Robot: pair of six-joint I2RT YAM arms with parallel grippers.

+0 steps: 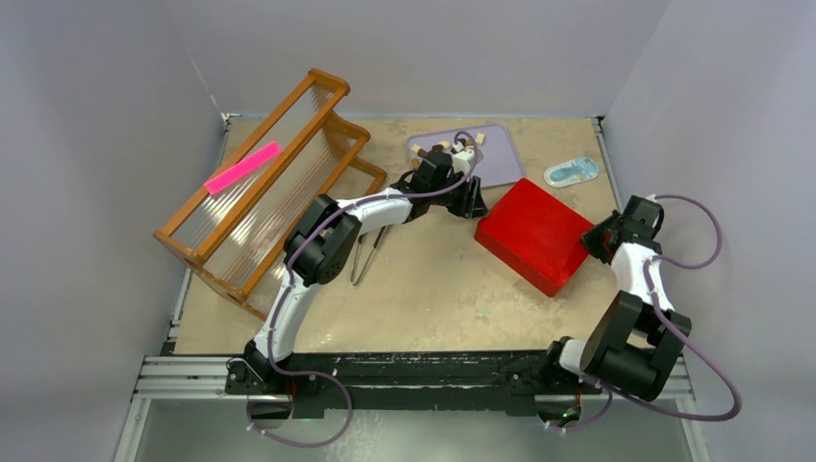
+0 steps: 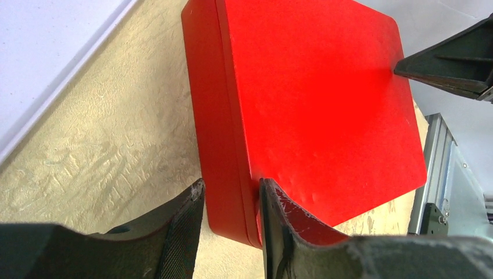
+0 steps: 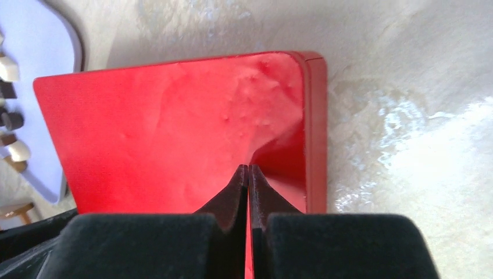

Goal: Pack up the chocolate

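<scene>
A red box with its flat lid on lies right of the table's middle. My left gripper is at its left corner. In the left wrist view the jaws are opening at that corner of the box, one finger on the lid top, the other at the bottom edge. My right gripper is shut and empty, its tips pressing on the lid near the right corner. Several chocolates lie on a lavender tray behind the box; a few also show in the right wrist view.
A wooden rack with a pink strip stands at the left. Metal tweezers lie under the left arm. A small light-blue packet lies at the back right. Walls close in on the left, back and right.
</scene>
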